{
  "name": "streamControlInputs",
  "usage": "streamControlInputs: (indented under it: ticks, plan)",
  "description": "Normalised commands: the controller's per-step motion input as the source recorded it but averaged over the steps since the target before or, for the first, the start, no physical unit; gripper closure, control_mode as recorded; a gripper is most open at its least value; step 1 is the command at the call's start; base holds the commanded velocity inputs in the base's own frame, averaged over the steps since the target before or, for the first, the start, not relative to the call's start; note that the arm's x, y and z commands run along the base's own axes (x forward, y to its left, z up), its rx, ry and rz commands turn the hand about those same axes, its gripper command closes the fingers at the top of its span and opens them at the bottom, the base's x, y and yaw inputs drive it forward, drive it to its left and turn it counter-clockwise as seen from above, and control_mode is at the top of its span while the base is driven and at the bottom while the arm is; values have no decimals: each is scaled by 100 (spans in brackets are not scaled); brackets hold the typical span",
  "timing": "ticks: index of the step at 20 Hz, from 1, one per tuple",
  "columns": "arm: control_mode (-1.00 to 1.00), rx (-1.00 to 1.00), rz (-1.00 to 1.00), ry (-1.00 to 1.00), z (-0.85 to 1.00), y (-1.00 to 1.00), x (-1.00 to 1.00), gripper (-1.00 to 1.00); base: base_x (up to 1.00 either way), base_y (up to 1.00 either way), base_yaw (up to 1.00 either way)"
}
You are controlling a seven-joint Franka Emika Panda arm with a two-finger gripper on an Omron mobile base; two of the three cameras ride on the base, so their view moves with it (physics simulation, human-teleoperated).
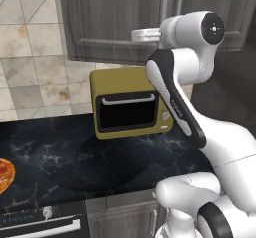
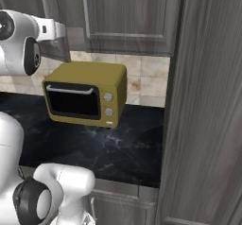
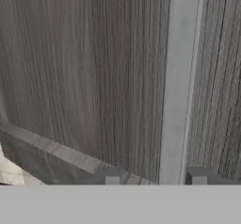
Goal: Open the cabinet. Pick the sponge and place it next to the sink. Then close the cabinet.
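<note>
Facing the cabinet (image 1: 115, 22), the arm is raised so that the gripper (image 3: 155, 178) is held close against the lower part of a door. The cabinet is mounted on the wall above the black marble counter (image 1: 75, 157) and the mustard microwave (image 1: 131, 102); the left door is judged slightly open, the right one shut, and no interior is visible. In the hand view the silver bar handle (image 3: 178, 77) runs almost straight up the frame with a slight lean; its long axis is judged vertical in the room, parallel to the door edge. The handle's lower stretch passes between the two finger tips (image 3: 109, 177), which stand apart on either side of it, so the hand is spread and nothing is grasped. Whether the pads already touch the bar cannot be told.

Risks are noted as follows. The bar sits nearer the right tip than the left, so an off-centre closure could push the handle sideways or let it slip out. A pull made along a straight line, not along the door's swing, could strain the hinge or drag the fingers off the bar. The microwave top lies just below the door, where a dropping elbow could strike it
</note>
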Motion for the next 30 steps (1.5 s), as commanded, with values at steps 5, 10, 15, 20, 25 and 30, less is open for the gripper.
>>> streamControlInputs:
  ticks: [5,10,15,20,25,30]
  plan:
    - [-100,0,8,0,0,82,-68,100,0,0,0]
    - [-100,0,8,0,0,89,-68,100,0,0,0]
    - [-100,0,7,0,0,90,-63,100,0,0,0]
    - [-100,0,6,0,0,86,-56,100,0,0,0]
    - [-100,0,5,0,0,80,-42,100,0,0,0]
    - [-100,0,0,0,0,16,-4,100,0,0,0]
